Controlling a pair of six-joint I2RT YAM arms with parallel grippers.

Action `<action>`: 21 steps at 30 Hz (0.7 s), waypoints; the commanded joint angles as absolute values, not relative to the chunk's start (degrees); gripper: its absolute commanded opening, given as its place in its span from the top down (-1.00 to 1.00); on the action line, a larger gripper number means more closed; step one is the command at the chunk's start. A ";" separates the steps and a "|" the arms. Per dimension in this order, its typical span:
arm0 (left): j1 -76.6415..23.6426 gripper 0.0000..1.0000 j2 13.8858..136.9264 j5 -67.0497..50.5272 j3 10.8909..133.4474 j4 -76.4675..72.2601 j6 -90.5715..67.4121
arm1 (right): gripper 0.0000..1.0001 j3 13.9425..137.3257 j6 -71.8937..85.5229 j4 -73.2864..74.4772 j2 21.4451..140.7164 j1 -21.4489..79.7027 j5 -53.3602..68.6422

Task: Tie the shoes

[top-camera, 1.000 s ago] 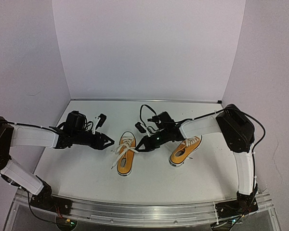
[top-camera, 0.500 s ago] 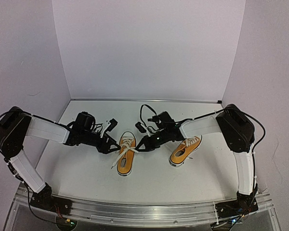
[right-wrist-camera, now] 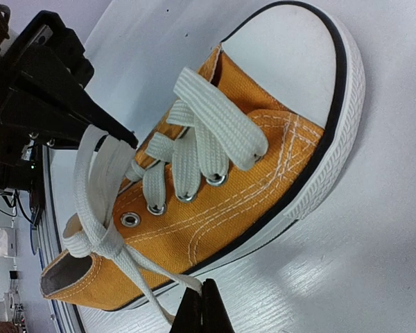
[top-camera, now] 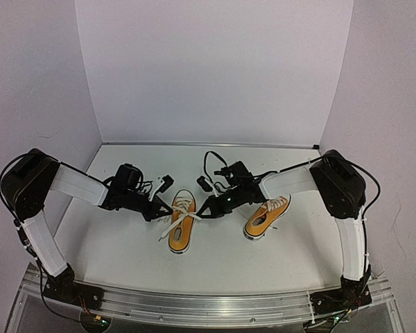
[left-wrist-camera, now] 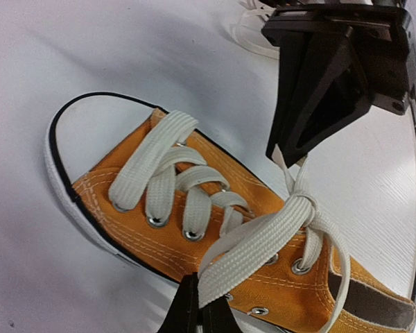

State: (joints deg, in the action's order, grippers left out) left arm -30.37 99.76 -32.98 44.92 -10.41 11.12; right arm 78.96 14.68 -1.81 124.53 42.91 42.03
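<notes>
Cinching the knot, seemingly: left gripper (top-camera: 159,213) and right gripper (top-camera: 205,213) each clenched on laces (left-wrist-camera: 263,239) of shoe (top-camera: 180,234) mid table surface (top-camera: 125,257). Next: pull ends apart evenly. Other shoe (top-camera: 267,216) nearer right edge.

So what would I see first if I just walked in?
Two bright orange shoes on the white table: the middle shoe and the right shoe. The left gripper and right gripper sit on either side of the middle shoe, each pinching one of its white laces.
</notes>
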 commanded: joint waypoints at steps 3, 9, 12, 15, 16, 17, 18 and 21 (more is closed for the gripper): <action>-29.26 1.00 93.51 -23.47 43.18 -9.53 6.91 | 1.00 76.94 14.59 -2.55 124.29 41.92 40.51; -28.21 1.00 90.60 -21.89 41.91 -8.47 4.97 | 1.00 74.70 14.75 -2.62 123.11 40.76 38.27; -28.21 1.00 90.72 -22.36 42.03 -7.58 4.52 | 1.00 74.23 14.98 -2.82 122.66 40.33 36.96; -28.21 1.00 90.61 -22.23 41.59 -7.57 3.95 | 1.00 74.22 15.28 -2.98 122.67 40.20 36.66; -28.21 1.00 90.59 -22.38 41.57 -7.45 3.98 | 1.00 74.30 15.41 -3.13 122.61 40.21 36.90; -28.22 1.00 90.76 -22.78 41.88 -7.20 4.28 | 1.00 74.48 15.61 -3.50 122.62 40.18 37.64; -28.30 1.00 90.99 -23.57 42.18 -6.53 4.66 | 1.00 74.72 15.77 -3.80 122.74 40.26 39.03; -28.48 1.00 91.60 -24.74 43.08 -5.80 4.55 | 1.00 76.51 15.73 -3.74 122.98 40.92 41.25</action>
